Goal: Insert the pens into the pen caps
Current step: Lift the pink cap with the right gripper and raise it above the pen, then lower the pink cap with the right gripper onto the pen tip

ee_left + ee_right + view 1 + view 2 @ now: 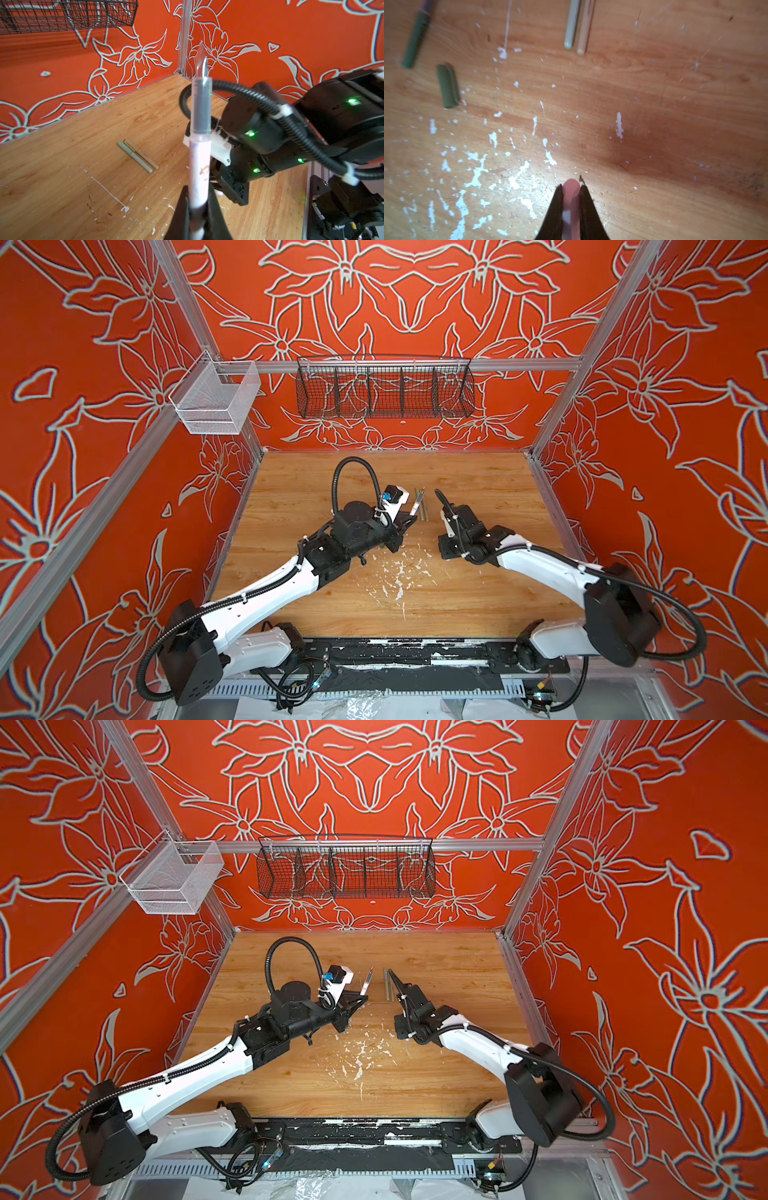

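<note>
**Pen set, four colours: pink pair in hand, dark green pair loose**

- Pale pink pen [198,166]: slim round barrel of smooth hard plastic, a clear sleeve over a dark core, then a fine pointed nib. Judged light and stiff, slick enough to twist in a pinch, and the nib is the fragile end. The left gripper [197,193] is clamped on the rear of the barrel, with the nib raised clear of the surface [654,104]. That is the right place to hold it, well back from the nib.
- Pale pink cap [571,195]: short stubby tube with a rounded closed end, hollow and probably easy to knock askew. The right gripper [571,186] is pinched across its sides, above the surface. Which way its open mouth faces cannot be told.
- Dark green pen [415,41]: lies uncapped on the surface.
- Dark green cap [448,87]: lies near the dark green pen, apart from it. Best taken across its middle.
- Light green pen [572,25] and tan pen [585,27]: lie side by side, touching or nearly so. In the left wrist view both appear capped.
- Surface: wood-grain board, flat and matt, speckled with white paint flecks [475,174].
</note>
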### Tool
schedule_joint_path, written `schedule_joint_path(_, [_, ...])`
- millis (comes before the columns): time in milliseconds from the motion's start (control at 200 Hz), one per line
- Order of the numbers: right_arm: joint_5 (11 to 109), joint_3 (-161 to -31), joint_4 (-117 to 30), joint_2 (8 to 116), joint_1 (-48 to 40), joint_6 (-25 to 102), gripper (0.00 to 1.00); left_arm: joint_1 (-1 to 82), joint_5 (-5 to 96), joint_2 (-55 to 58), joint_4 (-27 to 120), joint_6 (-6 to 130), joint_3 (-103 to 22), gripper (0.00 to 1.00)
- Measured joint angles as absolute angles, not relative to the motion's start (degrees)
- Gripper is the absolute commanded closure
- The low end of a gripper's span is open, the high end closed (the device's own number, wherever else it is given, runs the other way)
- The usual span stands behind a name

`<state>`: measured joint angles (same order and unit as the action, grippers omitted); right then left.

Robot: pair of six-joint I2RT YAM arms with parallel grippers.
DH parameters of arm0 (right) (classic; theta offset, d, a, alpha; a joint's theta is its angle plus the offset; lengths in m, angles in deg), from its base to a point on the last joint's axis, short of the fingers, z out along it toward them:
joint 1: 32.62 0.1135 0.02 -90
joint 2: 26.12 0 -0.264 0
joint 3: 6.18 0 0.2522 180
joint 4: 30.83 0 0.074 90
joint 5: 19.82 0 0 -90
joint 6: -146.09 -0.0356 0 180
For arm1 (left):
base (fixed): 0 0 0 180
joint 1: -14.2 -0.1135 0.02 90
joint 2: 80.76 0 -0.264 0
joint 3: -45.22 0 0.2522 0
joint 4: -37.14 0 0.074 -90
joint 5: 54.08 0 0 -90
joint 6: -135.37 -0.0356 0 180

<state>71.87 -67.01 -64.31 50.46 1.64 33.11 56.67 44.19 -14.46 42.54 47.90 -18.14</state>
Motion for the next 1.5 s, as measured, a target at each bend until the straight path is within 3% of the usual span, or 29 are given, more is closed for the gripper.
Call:
schedule_joint_path(265, [72.62, -65.74, -56.03, 35.79, 1.64, 34.35, 0.91, 56.70, 41.29, -15.93, 40.40, 48.20, -16.28, 1.00])
schedule_joint_path(601, [72.27, -67.86, -42.02, 30.72, 1.64, 34.99, 0.91, 56.70, 40.00, -16.01, 39.06, 48.84, -15.93, 1.00])
schedule_joint_path(1131, [66.89, -72.60, -18.17, 36.62, 4.49, 31.31, 0.91, 56.70, 39.91, -16.01, 38.80, 49.25, -15.67, 1.00])
schedule_joint_path(1501, [64.57, -72.89, -12.56, 39.90, 6.15, 30.31, 0.91, 56.70, 40.78, -16.01, 38.80, 49.45, -15.67, 1.00])
